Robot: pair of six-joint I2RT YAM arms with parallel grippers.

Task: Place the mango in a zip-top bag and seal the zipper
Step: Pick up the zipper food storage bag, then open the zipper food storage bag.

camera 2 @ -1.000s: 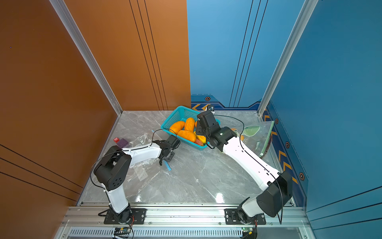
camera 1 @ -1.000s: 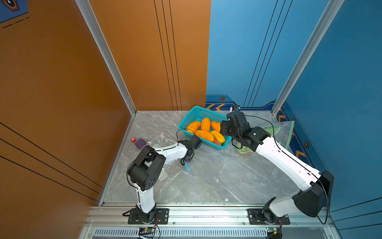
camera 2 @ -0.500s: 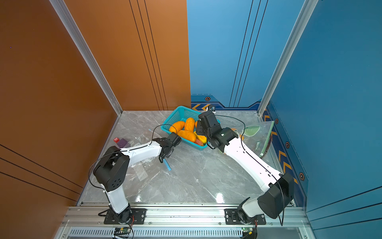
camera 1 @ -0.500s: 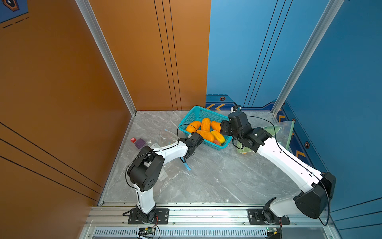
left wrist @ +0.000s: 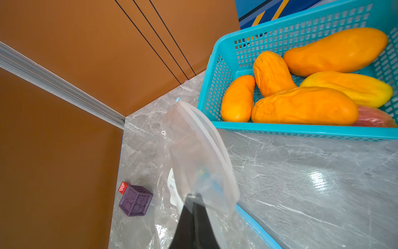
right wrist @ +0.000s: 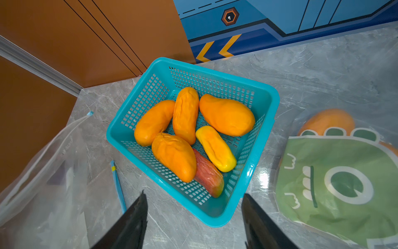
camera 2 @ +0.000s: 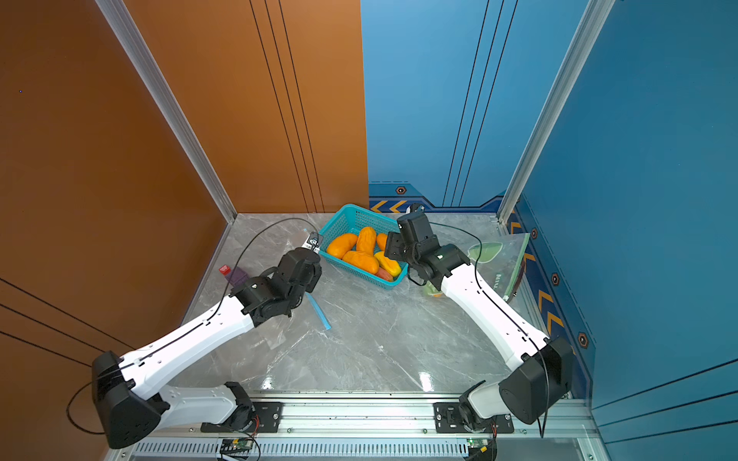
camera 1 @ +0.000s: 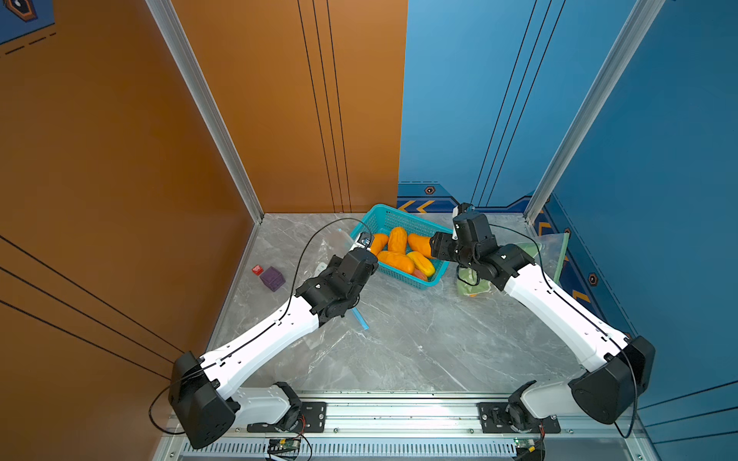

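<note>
Right wrist view looks down on four orange mangoes (right wrist: 226, 115), one yellow mango (right wrist: 215, 148) and one reddish mango (right wrist: 207, 175) piled in a turquoise perforated plastic basket (right wrist: 273, 101). The right jaws stand wide apart above the basket's edge, holding nothing. This view also shows a green-printed plastic bag (right wrist: 336, 183) just beside the basket with an orange fruit inside; both top views show only a corner of it past the right arm.

Left wrist view alone shows the left jaws pressed together on a clear plastic zip-top bag (left wrist: 200, 155), its mouth lifted just beside the basket. Both top views show that bag only as a faint sheen.

A purple embossed cube (left wrist: 135, 200) and a small red block (left wrist: 123, 187) touch near the wall. Everything rests on a grey marble-patterned surface (camera 1: 419, 339), enclosed by orange wall panels (camera 1: 120, 159) and blue wall panels (camera 1: 599, 119).
</note>
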